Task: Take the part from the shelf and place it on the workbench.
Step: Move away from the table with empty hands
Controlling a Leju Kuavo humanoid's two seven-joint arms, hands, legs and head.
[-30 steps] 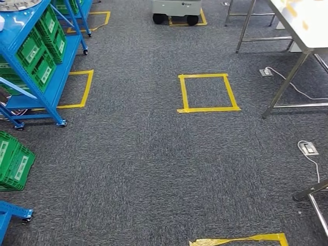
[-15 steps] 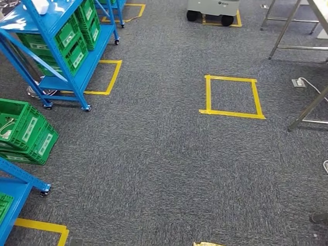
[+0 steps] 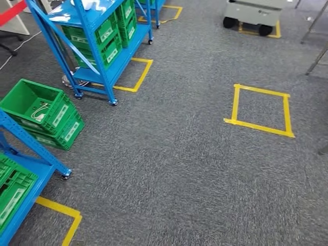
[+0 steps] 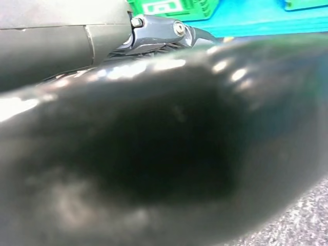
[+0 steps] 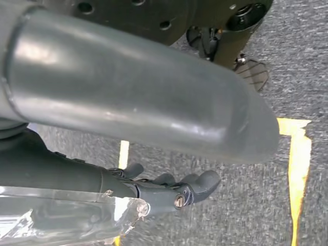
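Blue metal shelf (image 3: 101, 38) with green plastic crates far left; right hand (image 5: 182, 189) empty, fingers extended; left hand (image 4: 162, 36) state unclear.

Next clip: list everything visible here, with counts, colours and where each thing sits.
Blue metal shelf racks: three partly seen, blue, along the left.
Green plastic crates: several, green, on rack shelves and stacked on the floor.
Yellow tape squares: one whole, others partial, on the grey carpet.
Grey wheeled cart: one, light grey, far right.
Left hand: grey and dark, near a rack; pose unclear.
Right hand: dark, hanging over the carpet; pose unclear.
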